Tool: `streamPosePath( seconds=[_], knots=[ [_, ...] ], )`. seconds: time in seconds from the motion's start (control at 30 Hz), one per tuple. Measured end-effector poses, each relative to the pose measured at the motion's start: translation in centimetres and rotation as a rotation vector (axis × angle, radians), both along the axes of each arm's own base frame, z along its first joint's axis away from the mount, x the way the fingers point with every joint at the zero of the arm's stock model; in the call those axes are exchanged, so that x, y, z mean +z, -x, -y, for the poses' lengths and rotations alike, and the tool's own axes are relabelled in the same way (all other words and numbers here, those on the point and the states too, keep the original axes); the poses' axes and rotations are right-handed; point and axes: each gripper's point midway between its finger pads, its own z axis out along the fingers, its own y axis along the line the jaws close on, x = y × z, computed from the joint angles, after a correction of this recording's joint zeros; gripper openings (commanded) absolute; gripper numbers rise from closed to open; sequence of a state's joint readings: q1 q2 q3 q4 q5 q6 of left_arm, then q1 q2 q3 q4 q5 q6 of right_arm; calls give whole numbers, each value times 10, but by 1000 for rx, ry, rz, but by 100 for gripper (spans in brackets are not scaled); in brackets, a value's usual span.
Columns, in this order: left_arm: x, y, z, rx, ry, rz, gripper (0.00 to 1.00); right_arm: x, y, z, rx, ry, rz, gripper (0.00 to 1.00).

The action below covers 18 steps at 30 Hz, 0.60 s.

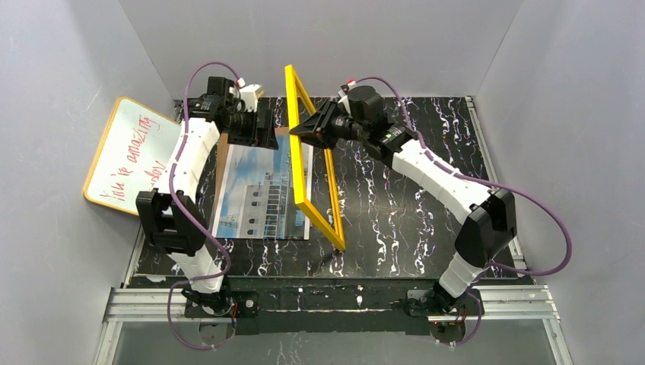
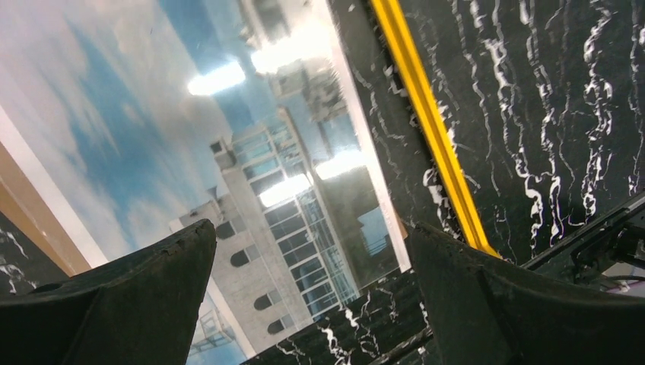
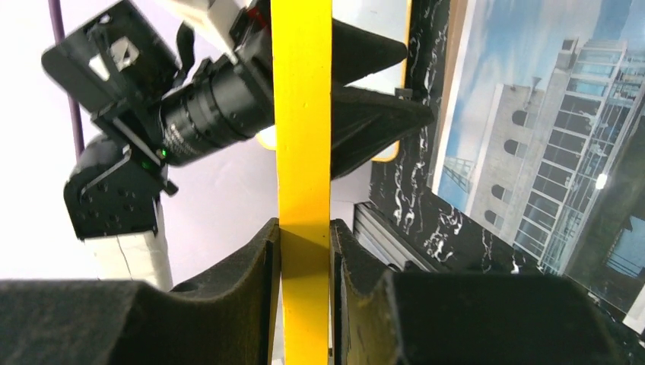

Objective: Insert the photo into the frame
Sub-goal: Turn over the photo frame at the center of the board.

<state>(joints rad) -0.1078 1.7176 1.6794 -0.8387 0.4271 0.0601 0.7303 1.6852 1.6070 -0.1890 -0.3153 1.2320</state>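
- As the photo (image 1: 258, 190) lies face up on the left half of the table (image 1: 426, 220), toward its far edge, with a strip of brown backing board (image 1: 220, 163) showing along its left side, I treat it as the fixed target and bring the frame to it.
- The frame (image 1: 319, 225) stands tilted on one long rail, which rests on the table just beside the photo's right side.
- My right gripper (image 3: 304, 236) pinches the upper rail, with its fingers pressed on both faces of the yellow strip. I judge that hold narrow, so I would lower slowly, hinging about the resting rail toward the table's left edge.
- My left gripper (image 2: 312, 243) hovers over the photo's far end, fingers spread wide and holding nothing. I would use it to steady the print, then move it clear before the frame comes down.
- The risk, as I see it, is the lower rail skidding and pushing the photo askew.
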Motion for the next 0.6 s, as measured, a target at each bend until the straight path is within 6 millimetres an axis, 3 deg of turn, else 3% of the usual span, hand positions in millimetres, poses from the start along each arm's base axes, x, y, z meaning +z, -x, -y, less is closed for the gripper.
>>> streamPosePath(
  seconds=[0.1,0.27,0.43,0.6],
  knots=[
    [21,-6,19,-26,3,58,98,5,-11,13,-25,-53,-10,10],
    [50,-17,51,-58,13,145,98,4,-22,28,-41,-94,-13,42],
    [51,-28,75,-69,14,157,98,4,-15,45,-33,-93,-22,63],
    [46,-31,90,-77,2,156,98,-4,-14,61,-36,-15,-18,72]
  ],
)
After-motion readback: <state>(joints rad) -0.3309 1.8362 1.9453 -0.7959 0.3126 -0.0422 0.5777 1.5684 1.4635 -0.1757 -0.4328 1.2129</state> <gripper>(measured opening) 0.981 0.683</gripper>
